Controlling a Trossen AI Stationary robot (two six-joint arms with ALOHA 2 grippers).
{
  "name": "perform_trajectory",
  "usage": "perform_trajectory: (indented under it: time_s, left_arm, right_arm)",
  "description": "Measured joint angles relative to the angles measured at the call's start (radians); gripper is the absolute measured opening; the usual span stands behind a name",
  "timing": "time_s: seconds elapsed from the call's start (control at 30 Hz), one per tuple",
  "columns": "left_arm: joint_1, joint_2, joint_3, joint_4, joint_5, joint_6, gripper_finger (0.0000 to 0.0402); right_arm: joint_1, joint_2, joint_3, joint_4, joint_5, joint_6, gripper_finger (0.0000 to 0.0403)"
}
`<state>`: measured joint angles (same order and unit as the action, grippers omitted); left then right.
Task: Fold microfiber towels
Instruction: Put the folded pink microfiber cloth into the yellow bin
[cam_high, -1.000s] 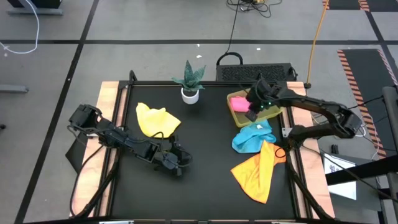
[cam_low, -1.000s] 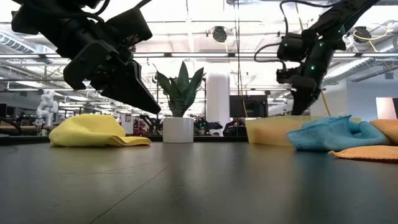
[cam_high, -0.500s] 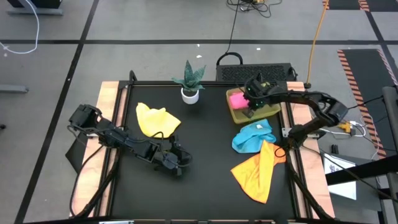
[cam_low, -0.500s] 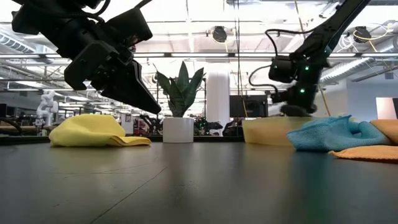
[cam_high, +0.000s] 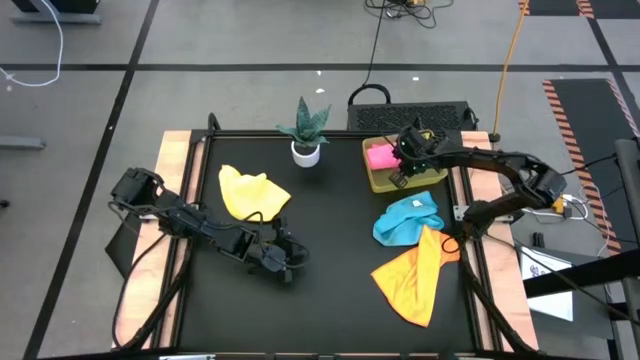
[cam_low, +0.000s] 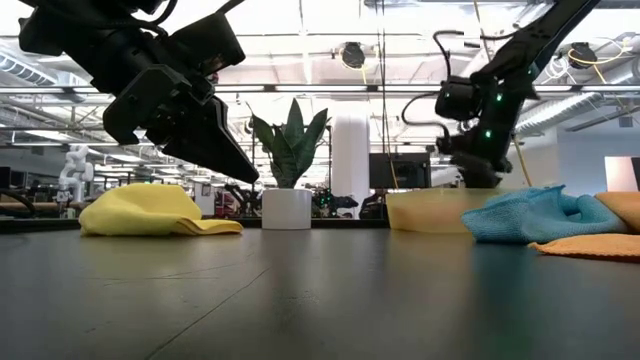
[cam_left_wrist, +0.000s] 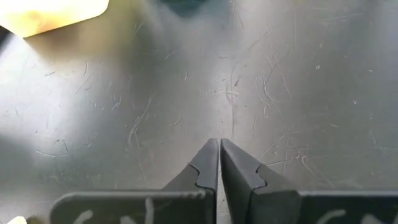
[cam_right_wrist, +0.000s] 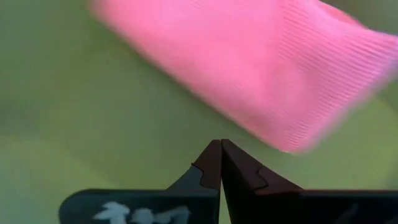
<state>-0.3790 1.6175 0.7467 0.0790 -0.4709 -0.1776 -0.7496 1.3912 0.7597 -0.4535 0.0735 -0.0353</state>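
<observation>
Ribbed pink towel (cam_right_wrist: 273, 68) lies in the smooth yellow-green tray (cam_high: 420, 182) under my right gripper (cam_right_wrist: 221, 163), fingers pressed together empty. My left gripper (cam_left_wrist: 219, 163) is closed too, over scratched black table (cam_left_wrist: 298, 93).

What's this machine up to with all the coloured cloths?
It is tidying microfiber towels on a black table. The right gripper, fingers shut and empty, hovers over the yellow-green tray, where the pink towel lies. The yellow towel, light blue towel and orange towel lie crumpled on the table, none being held. The left gripper waits shut above the table near the yellow towel. A potted plant stands at the back.
</observation>
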Motion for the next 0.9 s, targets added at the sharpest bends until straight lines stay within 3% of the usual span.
perform_trajectory:
  time_s: [0.1,0.27,0.43,0.6,0.73,0.9]
  left_arm:
    - [0.001,0.000,0.000,0.000,0.000,0.007,0.0018]
    - [0.001,0.000,0.000,0.004,0.000,0.005,0.0003]
    - [0.001,0.000,0.000,0.002,0.000,-0.008,0.0019]
    - [0.001,0.000,0.000,0.000,0.000,-0.008,0.0025]
    - [0.001,0.000,0.000,-0.001,0.000,-0.008,0.0026]
    - [0.001,0.000,0.000,-0.002,0.000,-0.009,0.0026]
  right_arm:
    - [0.015,-0.006,0.000,0.044,-0.129,-0.001,0.0000]
    - [0.023,0.058,0.000,0.152,-0.145,-0.004,0.0000]
    - [0.017,0.143,0.000,0.303,-0.150,-0.012,0.0000]
    - [0.014,0.160,0.000,0.412,-0.081,-0.014,0.0000]
    - [0.014,0.137,0.000,0.402,-0.077,-0.034,0.0000]
    - [0.039,0.053,0.000,0.258,-0.118,-0.037,0.0000]
